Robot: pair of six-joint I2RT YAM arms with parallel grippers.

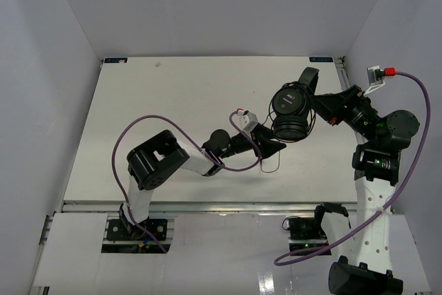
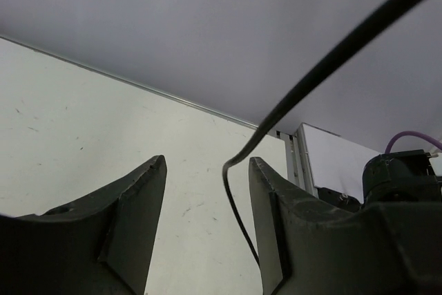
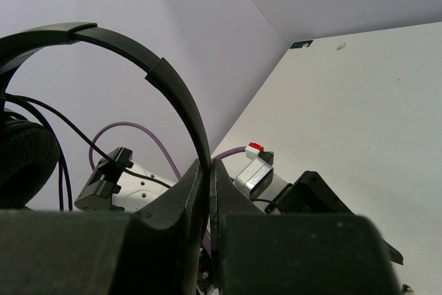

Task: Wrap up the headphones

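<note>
The black headphones (image 1: 291, 107) hang above the table at centre right, earcups stacked, the thin cord (image 1: 275, 164) looping down below them. My right gripper (image 1: 320, 106) is shut on the headband; in the right wrist view the headband (image 3: 166, 77) arcs up from between the closed jaws (image 3: 208, 174), with one earcup (image 3: 24, 164) at the left edge. My left gripper (image 1: 275, 148) is open just below the earcups. In the left wrist view the cord (image 2: 290, 101) runs down between the open fingers (image 2: 207, 170), close to the right finger (image 2: 276, 212), not pinched.
The white table (image 1: 173, 94) lies inside pale walls on three sides. A purple robot cable (image 1: 141, 126) loops over the left arm, and another (image 1: 423, 136) curves beside the right arm. A metal rail (image 1: 207, 205) runs along the table's near edge.
</note>
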